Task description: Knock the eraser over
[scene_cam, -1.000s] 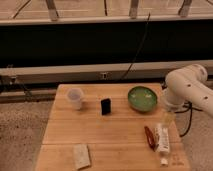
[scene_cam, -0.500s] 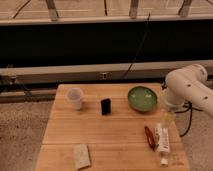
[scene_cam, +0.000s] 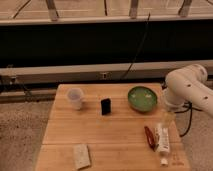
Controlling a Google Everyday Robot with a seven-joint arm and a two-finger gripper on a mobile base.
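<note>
A wooden table (scene_cam: 115, 132) sits in front of a dark wall. The eraser (scene_cam: 105, 106) is a small black block. It stands up straight near the middle of the table, a little toward the far side, and nothing touches it. At its 9 o'clock, a short way off, is a see-through cup (scene_cam: 75, 98). At its 3 o'clock is a green bowl (scene_cam: 142, 98). The white robot arm (scene_cam: 186, 89) comes in from the right. Its gripper (scene_cam: 165, 119) hangs down over the right edge of the table, at about 4 o'clock from the bowl and far from the eraser. I cannot tell if the gripper is open or closed, or if it has anything in it. At its 6 o'clock lies a white bottle (scene_cam: 161, 142) with a red thing (scene_cam: 149, 136) just beside it. A pale flat pad (scene_cam: 81, 156) lies at 7 o'clock from the eraser, near the front edge.
</note>
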